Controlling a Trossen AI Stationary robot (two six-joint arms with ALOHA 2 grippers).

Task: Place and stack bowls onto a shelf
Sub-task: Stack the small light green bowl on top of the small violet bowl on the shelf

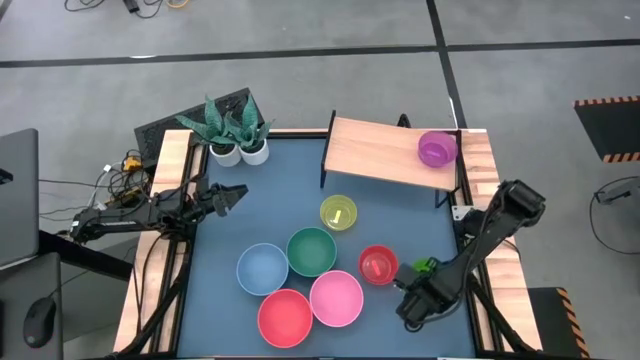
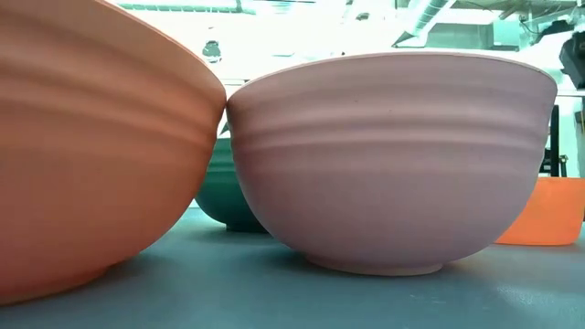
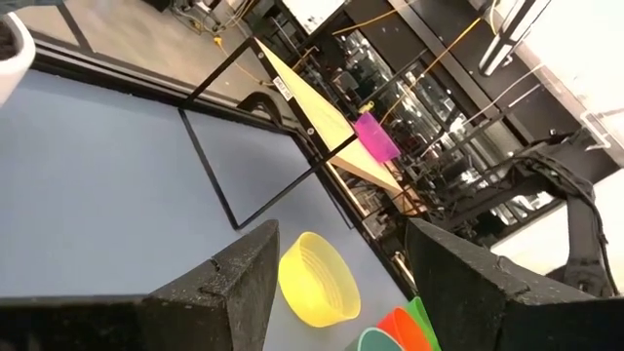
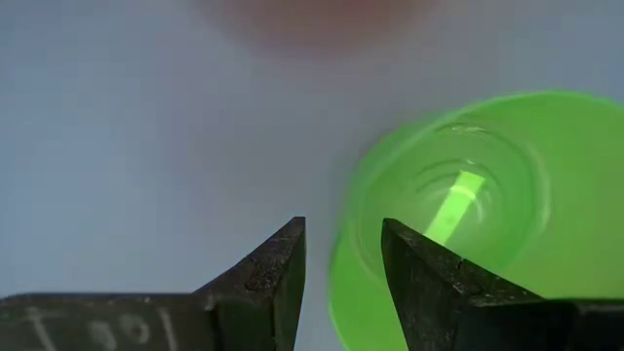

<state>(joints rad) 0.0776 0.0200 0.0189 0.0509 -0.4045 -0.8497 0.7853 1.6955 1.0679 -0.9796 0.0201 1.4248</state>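
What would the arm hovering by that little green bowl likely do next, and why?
Probably shift the right gripper sideways and down so its open fingers straddle the small green bowl's rim, then close. The bowl sits just beside the fingertips, ungrasped, and only the purple bowl is on the shelf.

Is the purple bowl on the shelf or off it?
On. The purple bowl sits at the right end of the shelf, alone.

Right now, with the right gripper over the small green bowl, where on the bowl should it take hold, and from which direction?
Take the small green bowl by its thin rim, from above. It sits upright, mouth open, and the right gripper is open with one finger inside that rim and one outside. Its rounded wall likely gives a poorer side grip.
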